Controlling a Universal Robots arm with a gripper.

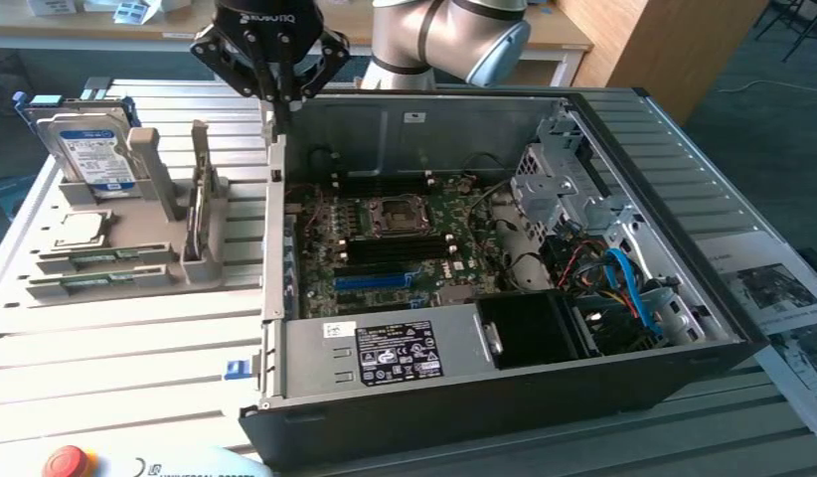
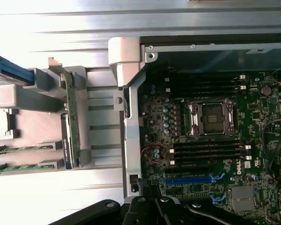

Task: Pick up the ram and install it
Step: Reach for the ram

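green ram (image 2: 71, 112) upright in grey holder (image 1: 143, 270), black jaws closed above case (image 1: 515, 397) edge, dell-marked motherboard (image 2: 253, 117)

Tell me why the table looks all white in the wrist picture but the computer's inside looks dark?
Wrist view: strong light washes the slatted table out to white, while the motherboard lies in the shade of the case. Exterior view: the light is more even, the table reads pale grey, and the darkest spot is the black box inside the case.

Slatted alu table (image 1: 117, 348), wood cabinet (image 1: 634, 50) behind, pale desk (image 1: 117, 35), dark floor (image 1: 766, 89), bright light
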